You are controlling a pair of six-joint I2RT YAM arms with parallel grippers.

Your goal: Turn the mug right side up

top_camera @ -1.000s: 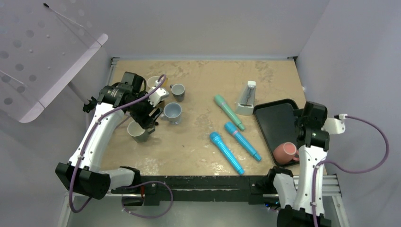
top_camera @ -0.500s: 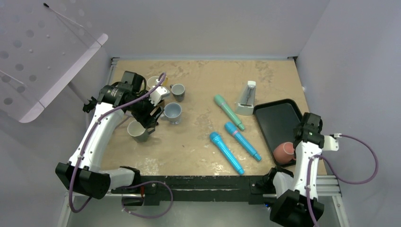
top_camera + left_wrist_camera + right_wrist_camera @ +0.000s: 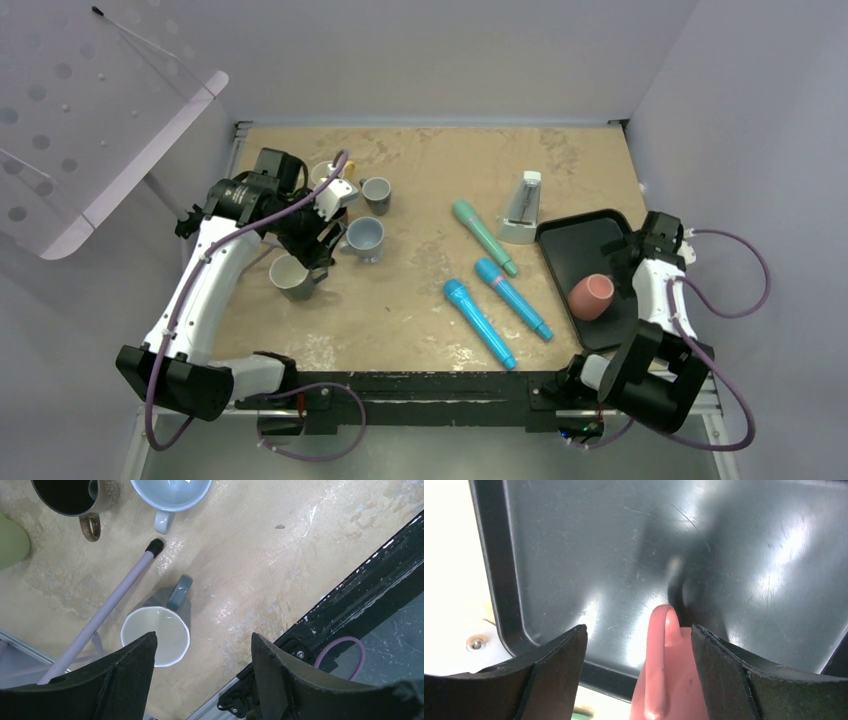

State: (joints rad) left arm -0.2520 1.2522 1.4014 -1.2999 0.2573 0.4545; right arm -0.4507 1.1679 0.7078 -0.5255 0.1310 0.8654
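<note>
A pink mug [image 3: 590, 296] is on the black tray [image 3: 580, 245] at the right; the face turned up looks flat and closed, like its base. My right gripper [image 3: 622, 265] is just beside it on the right, open. In the right wrist view the mug's handle [image 3: 664, 630] stands between the open fingers of this gripper [image 3: 639, 626], nearer the right finger [image 3: 724, 670], over the tray floor [image 3: 574, 555]. My left gripper [image 3: 318, 240] is open and empty above a grey mug [image 3: 155, 642] with a cream inside, which stands upright.
Upright mugs stand at the left: a blue-grey one [image 3: 365, 238], a dark one [image 3: 377, 194], a white one [image 3: 325, 175]. A green microphone [image 3: 483, 236], two blue microphones [image 3: 512, 297] [image 3: 480, 322] and a metronome [image 3: 521, 208] lie mid-table. The black front rail [image 3: 440, 385] bounds the near edge.
The pink mug has moved from the tray's near edge further in, toward the tray's middle. The right arm has swung round and its gripper now sits beside the mug. The left arm has barely moved.
</note>
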